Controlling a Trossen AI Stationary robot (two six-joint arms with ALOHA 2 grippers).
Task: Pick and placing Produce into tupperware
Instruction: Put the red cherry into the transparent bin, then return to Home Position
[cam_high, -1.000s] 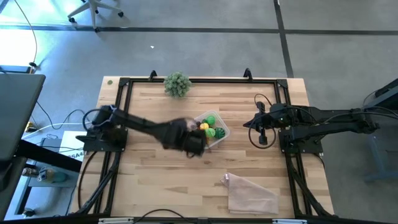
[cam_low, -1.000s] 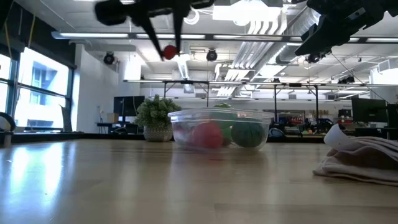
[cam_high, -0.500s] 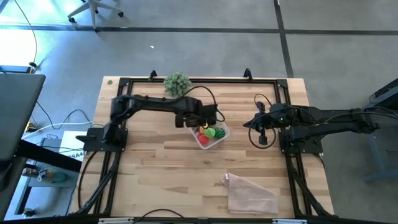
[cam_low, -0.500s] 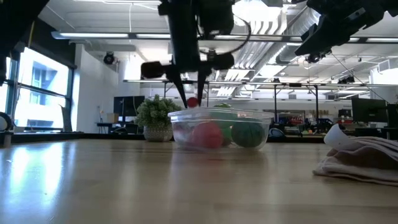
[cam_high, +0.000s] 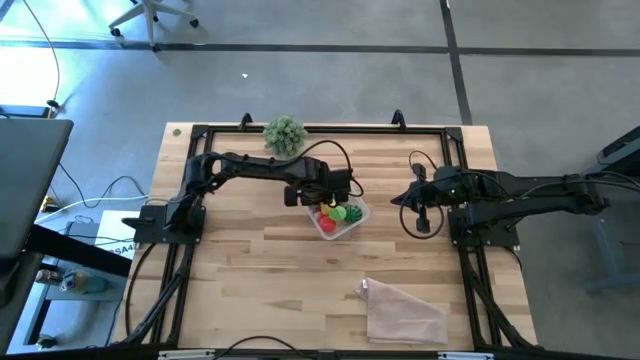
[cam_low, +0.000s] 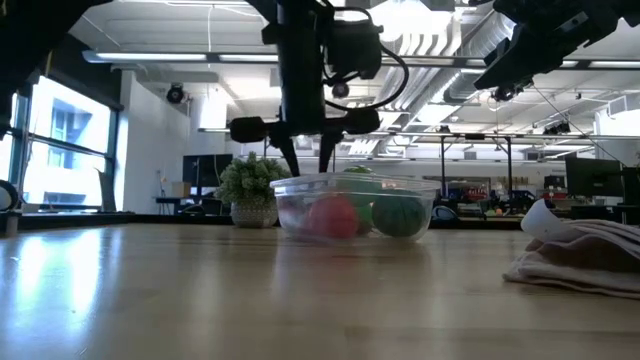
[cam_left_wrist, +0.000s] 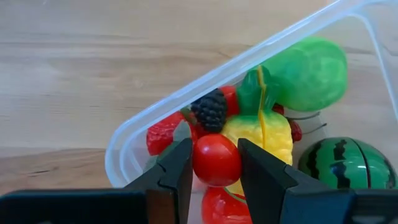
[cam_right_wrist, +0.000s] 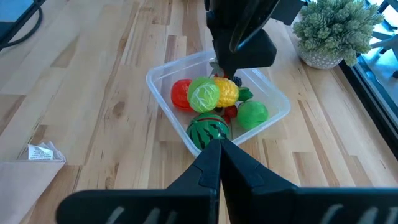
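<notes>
I've got a small red tomato (cam_left_wrist: 216, 160) pinched between my left hand's (cam_left_wrist: 214, 167) fingers, sitting just over the tupperware (cam_high: 340, 213) mid-tabletop (cam_high: 250, 270), above the produce (cam_right_wrist: 214, 102) inside. My right hand (cam_right_wrist: 219, 163) is clamped shut on nothing, parked off to the right.

Leafy clump (cam_high: 285, 134), folded cloth (cam_high: 403, 311)

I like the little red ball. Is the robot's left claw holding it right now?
Yes, the left gripper has the small red ball pinched between its two fingers, over the tupperware.
</notes>
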